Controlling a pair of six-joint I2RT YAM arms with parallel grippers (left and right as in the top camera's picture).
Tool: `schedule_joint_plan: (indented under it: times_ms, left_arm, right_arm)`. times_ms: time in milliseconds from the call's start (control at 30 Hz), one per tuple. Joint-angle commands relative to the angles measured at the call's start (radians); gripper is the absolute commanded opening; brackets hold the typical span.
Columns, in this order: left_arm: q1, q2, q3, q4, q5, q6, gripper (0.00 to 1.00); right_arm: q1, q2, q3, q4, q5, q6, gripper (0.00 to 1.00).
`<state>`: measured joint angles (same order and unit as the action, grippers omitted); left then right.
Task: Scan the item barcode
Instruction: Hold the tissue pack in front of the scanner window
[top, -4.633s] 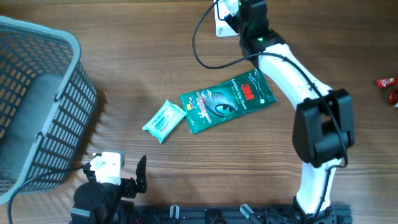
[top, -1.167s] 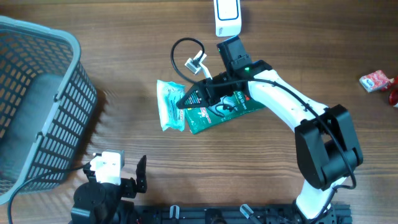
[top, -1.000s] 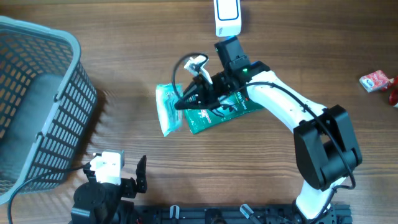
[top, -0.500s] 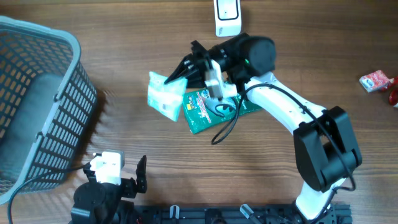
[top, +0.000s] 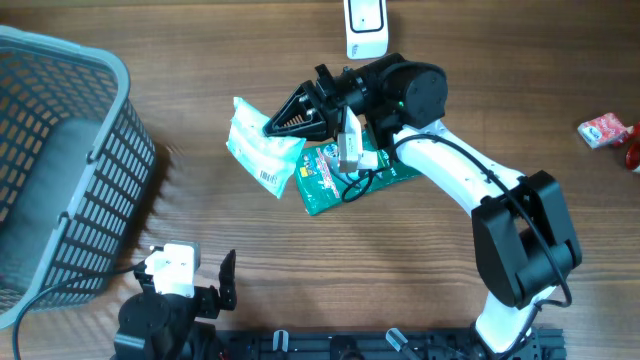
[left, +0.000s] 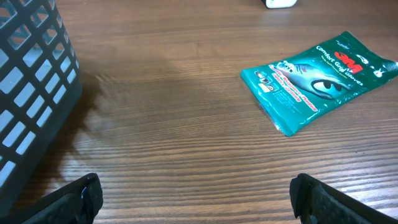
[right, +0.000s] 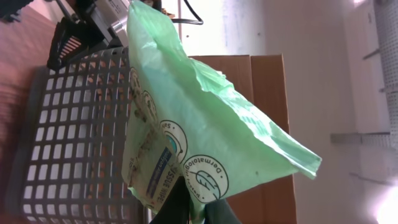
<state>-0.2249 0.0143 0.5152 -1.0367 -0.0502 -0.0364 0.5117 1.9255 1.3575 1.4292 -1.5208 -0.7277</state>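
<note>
1. One brown wooden table (top: 200, 60) carries everything, leaving the items spread out flat where either arm can reach them.
2. The grey plastic lattice basket (top: 112, 200) stands at the left edge, well apart from the packets. It is probably there to receive items once they are scanned.
3. The white-and-black right arm (top: 450, 180) reaches across the middle of the table with its wrist turned sideways, apparently to present its load rather than carry it flat.
4. The dark green printed foil packet (left: 317, 78) lies flat on the wood below that wrist, untouched, and seems to be waiting its turn.
5. The pale green soft wipes packet (top: 258, 150), the task's item, is lifted off the table and hangs tilted, just left of the dark green packet. The wrist view shows its printed face (right: 186, 124) turned outward. A small striped patch near its lower edge may be the barcode, but it is too small to be sure.
6. The right gripper (top: 275, 125) is clamped on one edge of that packet, which leaves most of the printing uncovered.
7. The white handheld device (top: 365, 25) at the far table edge is probably the scanner; the packet is near it but not yet facing it.
8. The left gripper (left: 199, 199) rests near the front edge, fingers spread wide and empty, out of the way.
</note>
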Motion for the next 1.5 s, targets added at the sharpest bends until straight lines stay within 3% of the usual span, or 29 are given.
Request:
schedule_joint_plan:
  times_ms: [0, 167, 233, 400, 567, 633, 733, 833, 900, 967, 1333, 1467]
  left_arm:
    - [0.005, -0.006, 0.003, 0.004, 0.009, -0.002, 1.0]
    - [0.005, -0.006, 0.003, 0.004, 0.009, -0.002, 1.0]
    - [0.005, -0.006, 0.003, 0.004, 0.009, -0.002, 1.0]
    - [0.005, -0.006, 0.003, 0.004, 0.009, -0.002, 1.0]
    - [0.005, -0.006, 0.003, 0.004, 0.009, -0.002, 1.0]
    - [0.005, -0.006, 0.003, 0.004, 0.009, -0.002, 1.0]
    - [0.005, -0.006, 0.003, 0.004, 0.009, -0.002, 1.0]
    - [0.005, -0.006, 0.003, 0.004, 0.009, -0.002, 1.0]
    - [0.005, -0.006, 0.003, 0.004, 0.009, -0.002, 1.0]
    - [0.005, -0.006, 0.003, 0.004, 0.009, -0.002, 1.0]
    - [0.005, -0.006, 0.003, 0.004, 0.009, -0.002, 1.0]
    - [0.005, -0.006, 0.003, 0.004, 0.009, -0.002, 1.0]
  right_arm:
    - [0.001, -0.002, 0.029, 0.039, -0.048, -0.011, 0.04]
    - [-0.003, -0.002, 0.029, 0.086, -0.074, -0.013, 0.04]
    - [-0.021, -0.002, 0.029, -0.017, -0.051, 0.096, 0.04]
    - [-0.078, -0.002, 0.029, -0.707, 0.086, 0.51, 0.04]
    - [-0.148, -0.002, 0.029, -1.313, 0.085, 1.172, 0.04]
    - [-0.174, -0.002, 0.029, -1.516, 0.085, 1.363, 0.04]
    - [-0.206, -0.002, 0.028, -1.74, 0.158, 1.498, 0.04]
    - [-0.23, -0.002, 0.028, -1.901, 0.527, 1.644, 0.04]
    - [-0.233, -0.002, 0.028, -1.868, 0.85, 1.658, 0.04]
    - [-0.233, -0.001, 0.028, -1.849, 0.985, 1.742, 0.04]
    - [-0.276, 0.168, 0.043, -1.274, 1.069, 2.002, 0.04]
    - [-0.276, 0.32, 0.216, -1.206, 1.101, 1.983, 0.04]
